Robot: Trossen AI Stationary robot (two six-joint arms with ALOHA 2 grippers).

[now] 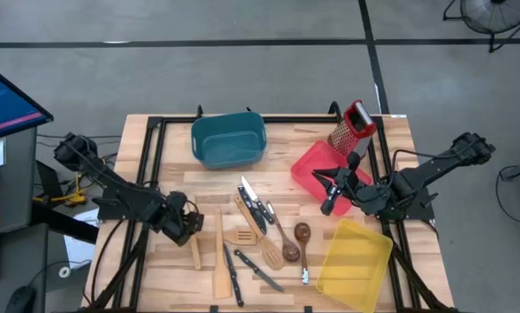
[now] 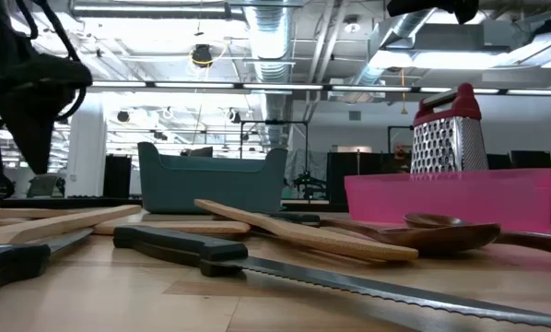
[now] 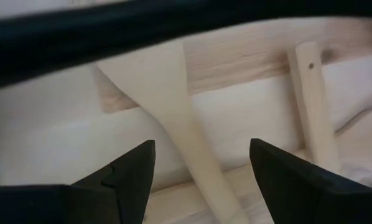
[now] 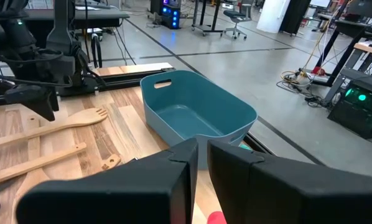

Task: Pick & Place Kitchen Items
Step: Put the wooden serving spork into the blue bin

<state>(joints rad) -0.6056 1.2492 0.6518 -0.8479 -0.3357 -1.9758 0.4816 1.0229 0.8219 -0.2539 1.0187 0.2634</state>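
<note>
A pale wooden spatula [image 3: 186,134] fills the left wrist view, its neck running right between the two dark fingers [image 3: 127,180] of the left hand [image 1: 188,226], which stand spread wide and touch nothing. The spatula lies flat on the bench [image 1: 390,165], just beside a second wooden handle [image 3: 313,106]. That's the worry: if the fingers come together slightly off line they could catch both sticks, or tip the thin neck so it skates out sideways (flat wood on flat wood gives little to bite). Come down too hard and the tips jam on the boards instead.

Out from there, the rest of the utensils, turners [image 1: 243,236], brown spoons [image 1: 302,233] and black-handled knives [image 1: 253,204], sit in a loose heap at mid-bench, close enough that a sweep of the arm could scatter them. Beyond lie the teal bin [image 1: 229,139], red bin [image 1: 316,165] with a grater [image 1: 352,126] leaning at its far edge, and yellow bin [image 1: 356,261].

The right hand [image 1: 330,202] hovers near the red bin, fingers pressed together, carrying nothing that I can see.
</note>
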